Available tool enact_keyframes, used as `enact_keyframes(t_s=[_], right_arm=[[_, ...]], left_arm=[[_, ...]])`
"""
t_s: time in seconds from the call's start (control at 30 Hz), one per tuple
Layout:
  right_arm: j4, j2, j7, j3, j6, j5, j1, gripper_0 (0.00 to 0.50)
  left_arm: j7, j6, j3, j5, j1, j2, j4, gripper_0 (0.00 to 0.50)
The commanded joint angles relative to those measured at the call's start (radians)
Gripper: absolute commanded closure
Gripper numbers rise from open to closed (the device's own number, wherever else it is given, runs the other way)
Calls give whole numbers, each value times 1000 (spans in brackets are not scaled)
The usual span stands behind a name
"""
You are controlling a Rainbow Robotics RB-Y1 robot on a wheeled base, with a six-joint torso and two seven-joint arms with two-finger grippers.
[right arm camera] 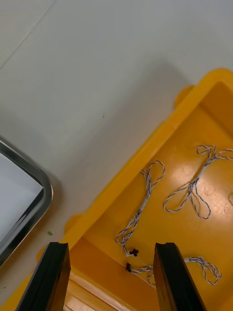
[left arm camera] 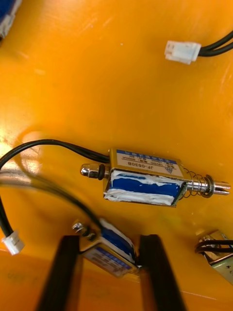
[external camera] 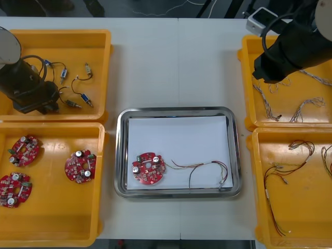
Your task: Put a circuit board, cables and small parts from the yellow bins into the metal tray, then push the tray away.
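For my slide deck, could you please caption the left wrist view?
The left gripper grips a small metal part in a yellow bin, beside another part.

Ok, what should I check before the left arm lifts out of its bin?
1. Left gripper, in the far left bin, shut on a small metal part: ok.
2. Its black cable free of the neighbouring part: cannot tell.
3. Tray holds circuit board and red and yellow cable, with bare space left: ok.
4. Right gripper open over the twisted cables, clear of the tray: ok.
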Motion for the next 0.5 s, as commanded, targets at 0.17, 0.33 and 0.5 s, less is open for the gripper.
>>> enact_keyframes(t_s=[0.17,0.33,0.5], right_arm=[[138,-88,-22,-146,3,19,-80,0],[192,-94,-33,-217,3,51,-80,0],[247,-97,-42,-272,3,91,-80,0]], left_arm=[[-78,-9,-14,-2,-46,-8,0,500],[-76,-6,-14,-1,-44,-8,0,500],[-76,-5,-13,1,-46,-6,0,500]])
